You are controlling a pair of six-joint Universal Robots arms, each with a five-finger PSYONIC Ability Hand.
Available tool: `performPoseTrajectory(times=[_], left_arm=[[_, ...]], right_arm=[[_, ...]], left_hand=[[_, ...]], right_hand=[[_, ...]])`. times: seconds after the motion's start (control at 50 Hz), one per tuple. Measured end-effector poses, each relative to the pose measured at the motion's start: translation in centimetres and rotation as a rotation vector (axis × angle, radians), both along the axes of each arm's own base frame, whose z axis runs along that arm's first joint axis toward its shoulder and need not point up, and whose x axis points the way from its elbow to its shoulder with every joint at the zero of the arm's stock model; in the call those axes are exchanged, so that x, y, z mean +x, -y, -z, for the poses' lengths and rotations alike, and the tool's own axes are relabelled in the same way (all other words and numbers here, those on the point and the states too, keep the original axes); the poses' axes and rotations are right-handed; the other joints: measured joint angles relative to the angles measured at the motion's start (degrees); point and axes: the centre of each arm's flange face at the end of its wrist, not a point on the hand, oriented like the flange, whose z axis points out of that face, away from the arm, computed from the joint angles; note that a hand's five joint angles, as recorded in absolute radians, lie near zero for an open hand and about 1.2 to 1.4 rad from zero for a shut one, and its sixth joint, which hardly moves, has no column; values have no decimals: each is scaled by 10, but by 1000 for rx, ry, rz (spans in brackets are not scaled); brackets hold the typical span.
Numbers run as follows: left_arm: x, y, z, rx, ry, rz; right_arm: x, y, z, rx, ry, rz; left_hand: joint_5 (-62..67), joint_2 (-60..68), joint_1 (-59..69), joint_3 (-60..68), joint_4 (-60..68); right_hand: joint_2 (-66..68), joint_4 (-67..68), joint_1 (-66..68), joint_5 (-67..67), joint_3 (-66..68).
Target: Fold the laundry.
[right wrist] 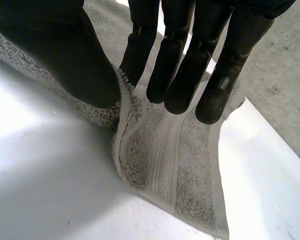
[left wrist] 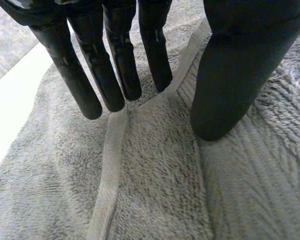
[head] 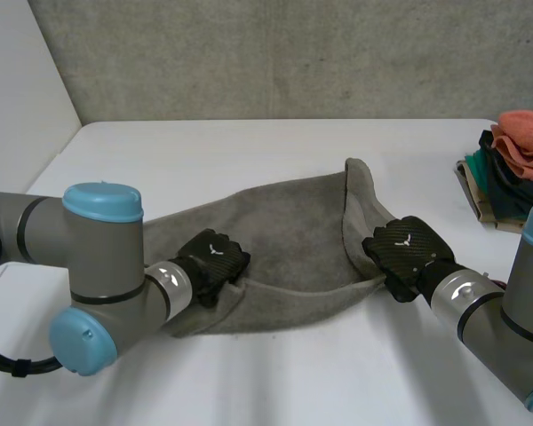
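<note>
The left hand (head: 215, 259) is open over the grey towel (head: 289, 226) at its near-left edge, straight fingers (left wrist: 115, 75) apart from thumb. The right hand (head: 407, 250) nips the raised right end. The towel lies mid-table (head: 249, 151). Only the right grasp looks made; once the left hand closes, lift both ends evenly and carry them across.

From my console, the bare white table (head: 249, 151) lies open across the upper left and centre of the frame, and along the bottom edge between the left arm (head: 98, 266) and right arm (head: 506, 311). The rumpled grey terry towel (head: 284, 240) spans the middle, one end standing up right of centre. A stack of folded clothes, orange on top (head: 513, 169), blocks the right edge.
</note>
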Motion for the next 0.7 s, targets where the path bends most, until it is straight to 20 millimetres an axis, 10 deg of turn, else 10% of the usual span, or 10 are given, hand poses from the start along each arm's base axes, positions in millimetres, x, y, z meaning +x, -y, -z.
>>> performPoseTrajectory(times=[0.12,0.32,0.5,0.7], left_arm=[[-2,-3,-1,-2,4,-2],[17,0,-47,-145,39,-186],[47,-35,-96,-196,67,-265],[57,-48,-74,-141,167,-233]], right_arm=[[0,1,-1,-3,-1,2],[-9,3,-36,-41,-75,-1],[-29,-18,-88,-28,-257,-43],[-31,-22,-82,46,-387,-122]], left_hand=[[290,305,289,302,312],[290,311,289,308,317],[290,312,289,308,317],[290,314,289,311,319]], right_hand=[[0,0,0,0,0],[0,0,0,0,0],[0,0,0,0,0],[0,0,0,0,0]])
